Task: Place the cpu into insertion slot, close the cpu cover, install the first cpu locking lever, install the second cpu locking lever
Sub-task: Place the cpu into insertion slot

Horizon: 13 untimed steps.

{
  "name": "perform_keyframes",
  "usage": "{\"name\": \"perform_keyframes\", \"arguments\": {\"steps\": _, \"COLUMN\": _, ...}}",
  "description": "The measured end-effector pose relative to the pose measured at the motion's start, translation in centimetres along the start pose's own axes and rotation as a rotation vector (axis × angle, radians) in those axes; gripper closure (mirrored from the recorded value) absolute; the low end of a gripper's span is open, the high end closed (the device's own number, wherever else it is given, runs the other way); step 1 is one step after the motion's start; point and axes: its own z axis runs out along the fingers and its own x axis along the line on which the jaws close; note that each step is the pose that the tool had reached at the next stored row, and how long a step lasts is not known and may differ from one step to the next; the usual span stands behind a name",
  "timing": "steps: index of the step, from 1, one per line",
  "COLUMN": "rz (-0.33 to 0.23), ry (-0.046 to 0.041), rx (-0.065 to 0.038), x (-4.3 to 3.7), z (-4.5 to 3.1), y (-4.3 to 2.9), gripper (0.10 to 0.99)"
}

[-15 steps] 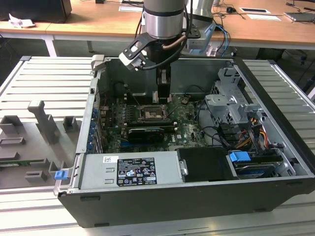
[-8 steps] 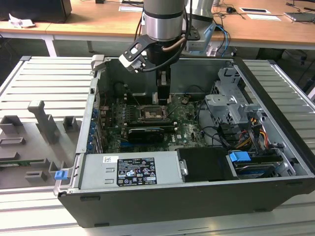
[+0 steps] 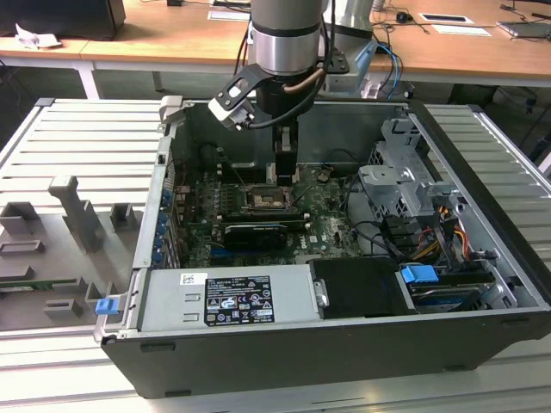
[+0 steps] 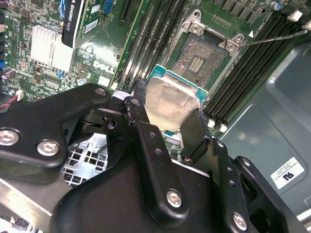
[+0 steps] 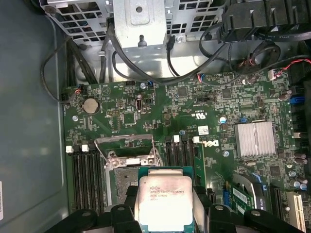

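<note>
The cpu [image 4: 170,99] [image 5: 165,201] hangs clear of the board, pale metal top up, pinched at two opposite edges by the black fingers [image 4: 194,130] of the gripper [image 4: 167,114] [image 5: 165,213], which are drawn in only to the chip's width. In both wrist views it sits just beside and partly over the insertion slot [image 4: 201,56] [image 5: 122,180], not seated in it. The slot lies uncovered, its contact field bare, and a thin lever rod [image 4: 272,37] juts from one corner. Black memory slots [image 4: 155,34] flank the socket on the green motherboard [image 5: 146,111], and a finned heat sink [image 5: 255,138] stands farther off. In the exterior view the arm reaches down into an open computer case [image 3: 258,361] lying on a ribbed grey table [image 3: 77,138], with wooden desks [image 3: 172,39] behind.
</note>
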Motion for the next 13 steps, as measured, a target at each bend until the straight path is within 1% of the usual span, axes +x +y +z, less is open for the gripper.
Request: {"name": "perform_keyframes", "arguments": {"steps": 13, "rz": 0.000, "ry": 0.0000, "rx": 0.000, "x": -0.01, "z": 0.54, "y": -0.04, "gripper": 0.557}}
